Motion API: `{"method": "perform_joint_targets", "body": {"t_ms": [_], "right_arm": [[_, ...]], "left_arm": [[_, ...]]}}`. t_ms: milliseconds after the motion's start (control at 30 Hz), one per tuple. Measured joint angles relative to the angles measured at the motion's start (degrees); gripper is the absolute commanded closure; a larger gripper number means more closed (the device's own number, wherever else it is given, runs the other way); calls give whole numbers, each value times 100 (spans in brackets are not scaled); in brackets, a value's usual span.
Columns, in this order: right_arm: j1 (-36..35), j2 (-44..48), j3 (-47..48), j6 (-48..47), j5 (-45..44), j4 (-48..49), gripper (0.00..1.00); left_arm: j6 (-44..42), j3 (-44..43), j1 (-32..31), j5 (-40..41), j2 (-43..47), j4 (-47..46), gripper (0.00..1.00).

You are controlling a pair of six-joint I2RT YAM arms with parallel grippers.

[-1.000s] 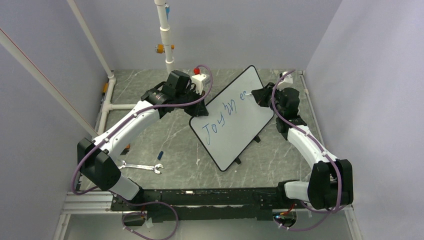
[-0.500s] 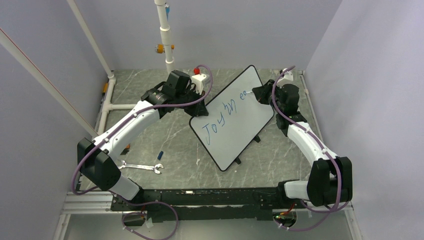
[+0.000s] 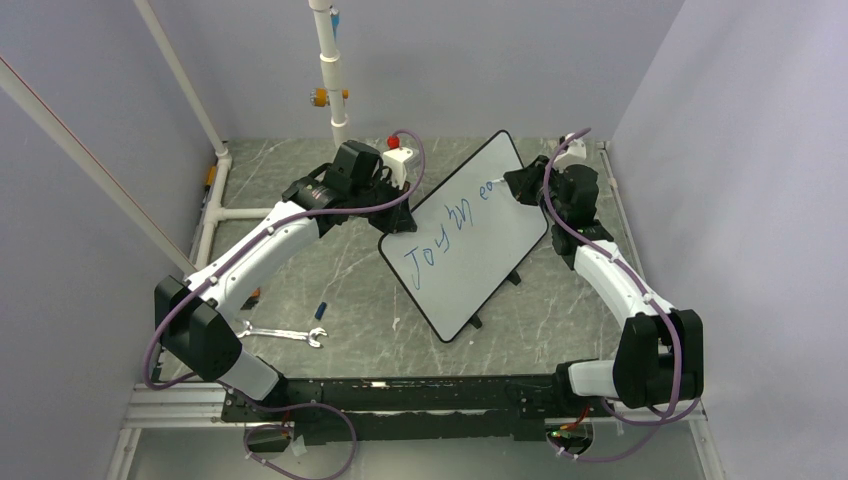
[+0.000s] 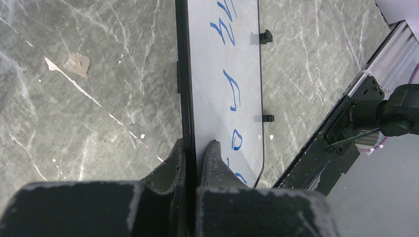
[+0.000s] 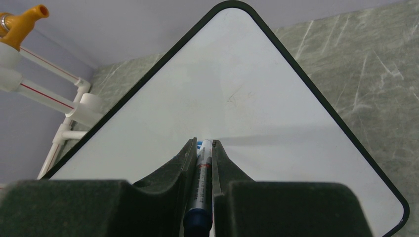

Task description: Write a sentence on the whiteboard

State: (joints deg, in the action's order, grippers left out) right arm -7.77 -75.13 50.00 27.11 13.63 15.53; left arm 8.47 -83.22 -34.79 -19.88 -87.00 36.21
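Note:
The whiteboard (image 3: 470, 240) lies tilted at mid table, white with a thin black rim. Blue handwriting (image 3: 445, 228) on it reads "Joy in e" plus part of a further letter. My left gripper (image 3: 400, 215) is shut on the board's left edge; in the left wrist view its fingers (image 4: 213, 159) clamp the rim of the whiteboard (image 4: 225, 54). My right gripper (image 3: 512, 185) is shut on a blue marker (image 5: 202, 173), tip touching the whiteboard (image 5: 237, 94) just past the last letter.
A wrench (image 3: 283, 333) and a small blue cap (image 3: 320, 308) lie on the table at front left. White pipes (image 3: 330, 70) stand at the back and along the left. A white fixture with a red knob (image 3: 396, 152) sits behind the left gripper.
My right gripper has moved the marker a little up and right along the board, adding another blue letter after "e". The left gripper and the board have stayed still.

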Motion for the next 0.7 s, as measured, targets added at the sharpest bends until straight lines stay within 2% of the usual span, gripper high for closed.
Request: {"method": "perform_joint_targets", "body": {"t_ms": [700], "right_arm": [[2,127,-181,-52,-321,-131,100]], "left_arm": [[0,11,9,-9,0,-11,100]]}}
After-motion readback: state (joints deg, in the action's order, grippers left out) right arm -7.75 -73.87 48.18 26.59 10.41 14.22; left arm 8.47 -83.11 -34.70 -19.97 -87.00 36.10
